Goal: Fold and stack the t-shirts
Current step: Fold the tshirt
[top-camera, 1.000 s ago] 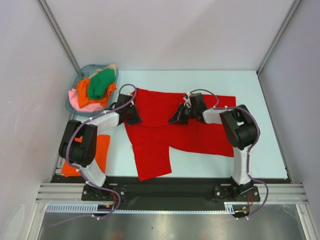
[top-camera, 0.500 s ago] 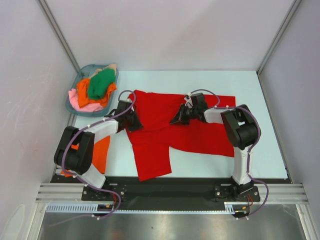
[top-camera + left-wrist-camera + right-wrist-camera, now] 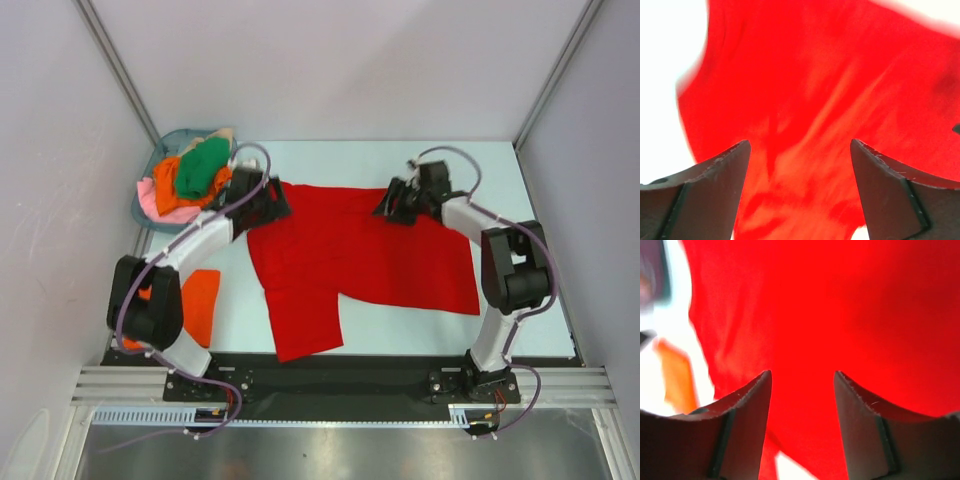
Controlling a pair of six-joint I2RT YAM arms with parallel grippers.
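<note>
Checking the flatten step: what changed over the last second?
Both arms swept away from their bases: the left tool and right tool went from mid-shirt to the red t-shirt's far edge, and the cloth lies flatter. Both tools are open now. The basket with its pile and the orange t-shirt at near left are unchanged.

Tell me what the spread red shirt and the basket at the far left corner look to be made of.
Red t-shirt: soft cloth, probably a knit, with a matte finish. It lies limp and flat, with shallow wrinkles.
Basket: seemingly rigid blue-grey plastic. Its smooth, even rim holds its shape around the heaped clothes. Its sheen is too small to judge.
</note>
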